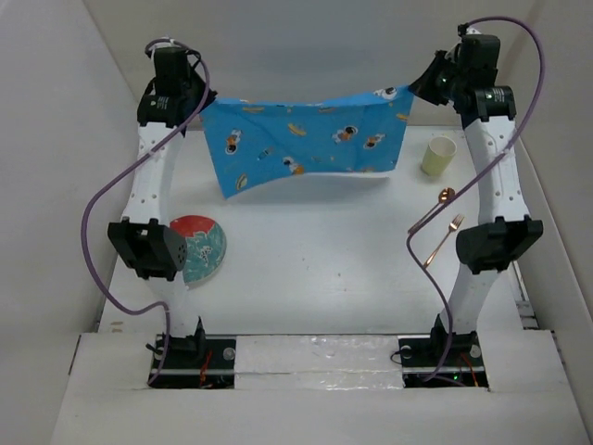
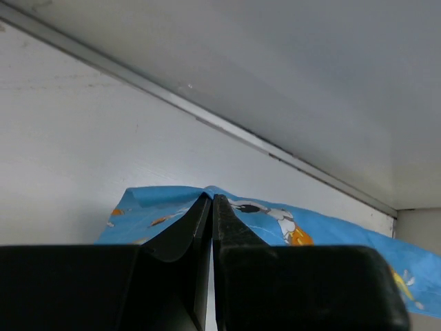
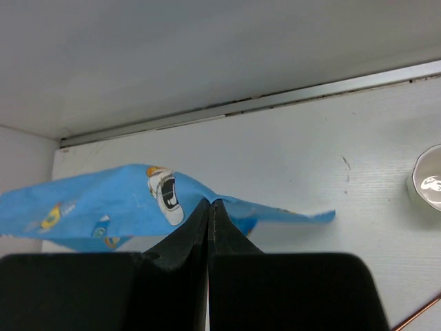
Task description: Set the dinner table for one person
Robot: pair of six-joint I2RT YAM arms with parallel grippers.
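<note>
Your left claw (image 1: 204, 104) is pressed together on the upper left corner of the blue cartoon-print placemat (image 1: 310, 134). The left wrist view shows the fingertips meeting on the cloth edge (image 2: 275, 221).

Your right claw (image 1: 414, 89) is likewise pinched on the upper right corner. The right wrist view shows the tips closed with cloth (image 3: 103, 200) running off to the left.

The placemat hangs stretched between the two claws over the far part of the white tabletop (image 1: 315, 269), sagging a little in the middle. You cannot tell whether its lower edge touches the surface.

On the tabletop:
- A red and teal plate (image 1: 199, 248) lies near left, partly behind the left arm.
- A pale yellow cup (image 1: 439, 155) stands upright far right, just beside the cloth's right edge.
- A copper spoon (image 1: 445, 196) and fork (image 1: 447, 236) lie nearer than the cup, beside the right arm.
</note>
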